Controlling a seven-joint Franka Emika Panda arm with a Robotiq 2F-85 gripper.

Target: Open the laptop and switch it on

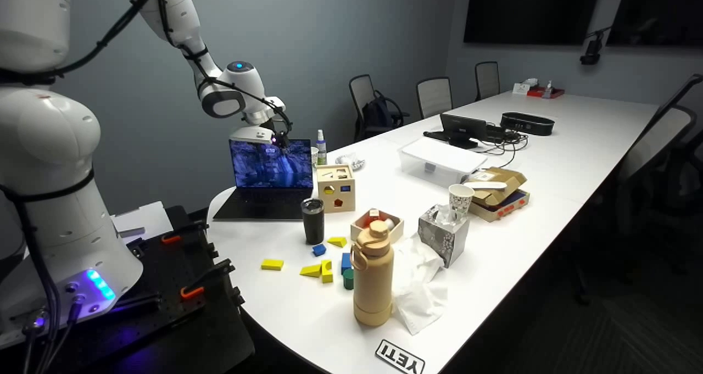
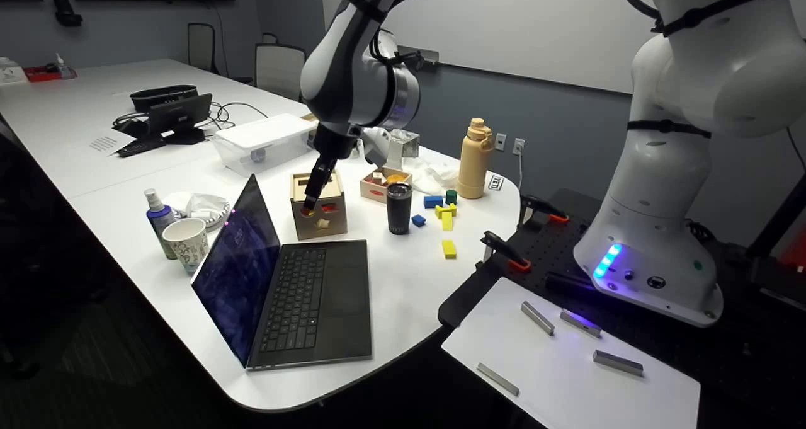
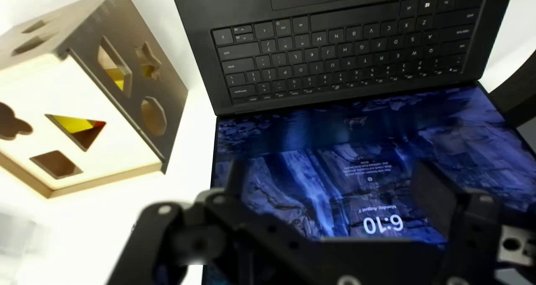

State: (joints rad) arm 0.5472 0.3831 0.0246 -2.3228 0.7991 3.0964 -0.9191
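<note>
The black laptop stands open on the white table, its screen (image 1: 272,162) raised and its keyboard (image 1: 269,196) exposed. It also shows in an exterior view (image 2: 343,290). The screen is lit with a blue waterfall picture; in the wrist view (image 3: 310,180) it shows a lock screen reading 6:10. My gripper (image 3: 333,170) is open, with its two black fingers wide apart and nothing between them. It hangs near the top of the screen in an exterior view (image 1: 281,141). The gripper (image 2: 315,193) overlaps the wooden box in an exterior view; contact with the screen cannot be told.
A wooden shape-sorter box (image 3: 92,92) stands close beside the laptop. A black tumbler (image 1: 313,223), a tan bottle (image 1: 373,278) and several toy blocks (image 1: 310,271) are on the table. A paper cup (image 2: 187,243) and a spray bottle (image 2: 160,221) stand behind the screen.
</note>
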